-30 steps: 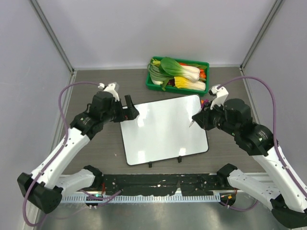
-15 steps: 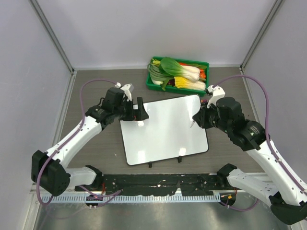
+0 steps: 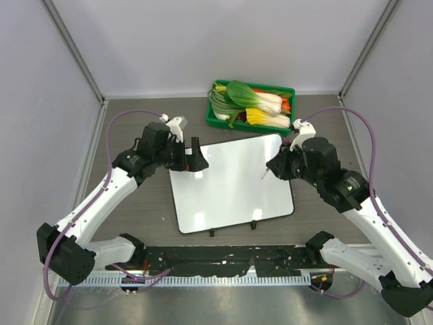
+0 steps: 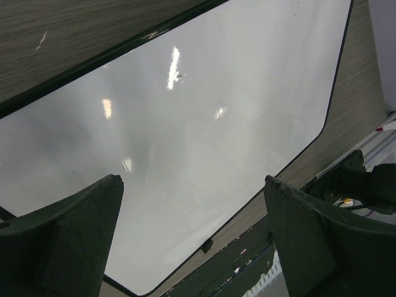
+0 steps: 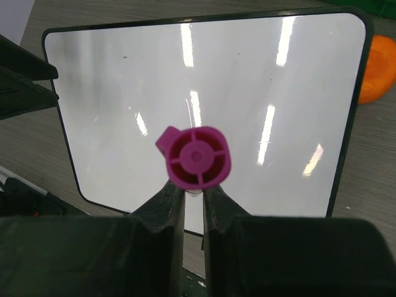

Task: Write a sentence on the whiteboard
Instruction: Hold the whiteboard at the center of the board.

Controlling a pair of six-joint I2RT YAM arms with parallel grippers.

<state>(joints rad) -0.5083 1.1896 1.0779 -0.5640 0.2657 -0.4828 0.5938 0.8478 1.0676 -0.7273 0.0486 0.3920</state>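
The whiteboard (image 3: 230, 184) lies flat in the middle of the table, with black clips on its near edge. I see no writing on it, so the sentence does not show. My left gripper (image 3: 195, 156) is open and empty above the board's far left corner. The left wrist view shows the blank whiteboard (image 4: 185, 117) between the spread fingers of the left gripper (image 4: 192, 185). My right gripper (image 3: 275, 167) is shut on a marker (image 3: 266, 173) over the board's right part. In the right wrist view the right gripper (image 5: 193, 193) clamps the magenta-ended marker (image 5: 197, 157) above the whiteboard (image 5: 247, 80).
A green basket (image 3: 287, 90) of vegetables stands behind the board's far edge. An orange item (image 5: 376, 68) lies just off the board's far right corner. A black rail (image 3: 230, 261) runs along the table's near edge. Grey walls close in both sides.
My left gripper moved right to the board's far left corner, then eased back slightly. My right gripper moved a little left over the board with the marker.
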